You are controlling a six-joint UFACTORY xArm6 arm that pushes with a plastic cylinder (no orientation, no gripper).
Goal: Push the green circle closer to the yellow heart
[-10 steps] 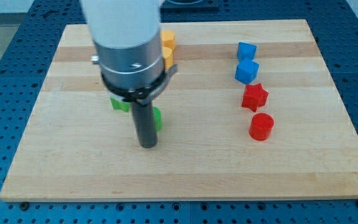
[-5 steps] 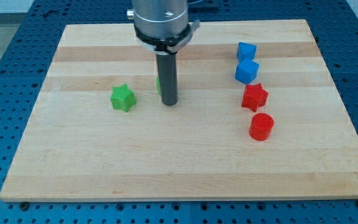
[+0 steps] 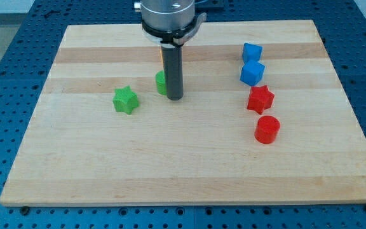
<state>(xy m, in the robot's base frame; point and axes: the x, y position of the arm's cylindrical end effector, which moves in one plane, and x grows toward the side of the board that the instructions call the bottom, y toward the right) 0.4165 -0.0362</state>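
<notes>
My tip [image 3: 175, 98] rests on the desk [image 3: 189, 172], touching the near right side of the green circle [image 3: 161, 83]. There is no pincer. The yellow heart hides behind the rod, so the push continues toward the far edge.

Green circle [image 3: 161, 83] lies mid-board, mostly hidden; yellow heart barely shows just above.
</notes>
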